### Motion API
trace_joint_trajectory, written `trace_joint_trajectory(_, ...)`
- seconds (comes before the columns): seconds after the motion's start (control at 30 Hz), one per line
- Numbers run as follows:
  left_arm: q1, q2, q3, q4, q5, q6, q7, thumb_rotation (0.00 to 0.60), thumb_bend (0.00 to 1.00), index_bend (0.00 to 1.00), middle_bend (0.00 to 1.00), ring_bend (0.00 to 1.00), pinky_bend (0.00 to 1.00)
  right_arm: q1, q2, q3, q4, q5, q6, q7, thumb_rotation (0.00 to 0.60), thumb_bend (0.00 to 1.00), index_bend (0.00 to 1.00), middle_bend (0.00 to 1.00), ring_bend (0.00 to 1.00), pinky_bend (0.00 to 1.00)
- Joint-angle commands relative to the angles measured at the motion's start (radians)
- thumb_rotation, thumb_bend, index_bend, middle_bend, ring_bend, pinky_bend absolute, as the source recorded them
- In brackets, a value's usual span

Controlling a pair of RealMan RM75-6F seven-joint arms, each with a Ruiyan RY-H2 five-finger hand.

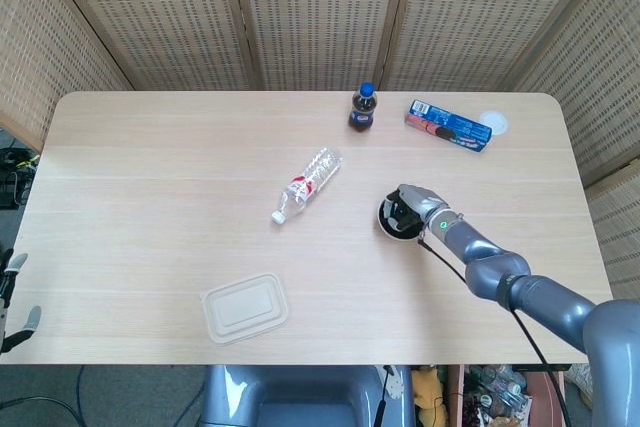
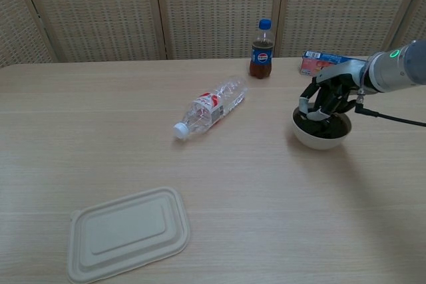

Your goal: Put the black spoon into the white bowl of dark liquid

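The white bowl (image 2: 321, 136) of dark liquid stands right of the table's middle, also seen from above as the bowl (image 1: 386, 223). My right hand (image 2: 327, 100) hangs directly over it, fingers bunched and pointing down into the bowl's mouth; the head view shows the same hand (image 1: 408, 210) covering most of the bowl. I cannot pick out the black spoon from the dark fingers and the liquid, and it lies nowhere else on the table. My left hand (image 1: 14, 299) shows only as pale fingertips, spread apart, off the table's left front corner.
A clear water bottle (image 2: 210, 107) lies on its side at mid table. A cola bottle (image 2: 262, 50) and a blue snack packet (image 1: 448, 125) stand at the back right, beside a small white lid (image 1: 493, 124). A flat beige container lid (image 2: 126, 232) lies near the front.
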Motion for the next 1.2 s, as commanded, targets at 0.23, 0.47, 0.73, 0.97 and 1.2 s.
trace_joint_trajectory(0.23, 0.001, -0.002, 0.0, 0.007, 0.001, 0.0, -0.008, 0.6, 0.41, 0.0, 0.0, 0.0, 0.0, 0.001, 0.025, -0.001, -0.076, 0.009, 0.006, -0.012, 0.6, 0.68, 0.64, 0.93, 0.96, 1.0)
trace_joint_trajectory(0.47, 0.009, -0.003, -0.001, 0.013, -0.01, 0.002, -0.014, 0.6, 0.41, 0.0, 0.0, 0.0, 0.0, 0.025, -0.001, 0.005, -0.044, 0.023, 0.004, -0.017, 0.6, 0.68, 0.64, 0.93, 0.96, 1.0)
trace_joint_trajectory(0.73, 0.015, -0.003, 0.0, 0.014, -0.013, 0.005, -0.013, 0.6, 0.41, 0.0, 0.0, 0.0, 0.0, 0.042, -0.026, -0.001, 0.025, 0.041, -0.005, -0.022, 0.6, 0.68, 0.64, 0.93, 0.96, 1.0)
trace_joint_trajectory(0.97, 0.014, -0.005, 0.0, 0.011, -0.008, 0.004, -0.009, 0.6, 0.41, 0.0, 0.0, 0.0, 0.0, 0.037, -0.017, -0.021, 0.062, 0.062, -0.013, -0.028, 0.6, 0.68, 0.64, 0.93, 0.96, 1.0)
trace_joint_trajectory(1.2, 0.009, -0.007, -0.002, 0.014, -0.005, 0.001, -0.012, 0.6, 0.41, 0.0, 0.0, 0.0, 0.0, 0.025, 0.015, -0.038, 0.016, 0.066, -0.014, -0.037, 0.6, 0.68, 0.64, 0.93, 0.96, 1.0)
